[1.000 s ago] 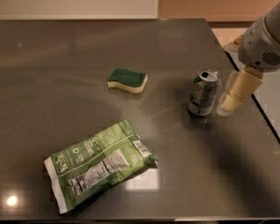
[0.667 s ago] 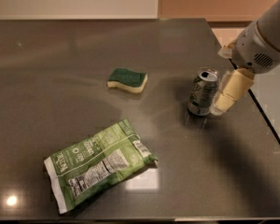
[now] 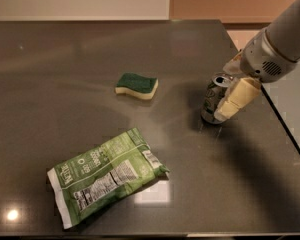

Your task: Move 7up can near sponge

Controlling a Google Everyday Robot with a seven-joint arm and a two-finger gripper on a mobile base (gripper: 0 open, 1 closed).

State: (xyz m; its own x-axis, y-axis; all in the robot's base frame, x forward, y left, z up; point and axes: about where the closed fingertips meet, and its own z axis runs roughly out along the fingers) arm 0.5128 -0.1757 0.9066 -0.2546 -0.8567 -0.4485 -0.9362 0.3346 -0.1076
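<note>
The 7up can [image 3: 211, 101] stands upright on the dark table, at the right side. The sponge [image 3: 136, 85], dark green on top over pale yellow foam, lies flat to the left of the can, with a clear gap between them. My gripper [image 3: 224, 103] reaches in from the upper right and is open at the can. One cream finger [image 3: 237, 98] lies across the can's right front side. A second pale part shows behind the can's top. The can rests on the table.
A flat green snack bag [image 3: 107, 176] lies near the table's front left. The dark table [image 3: 65, 109] ends in a right edge just beyond the can, with a lighter floor past it. My grey arm [image 3: 282, 39] hangs over the right edge.
My gripper has moved left, from beside the can's right side to overlapping the can. The can, sponge and bag have not moved.
</note>
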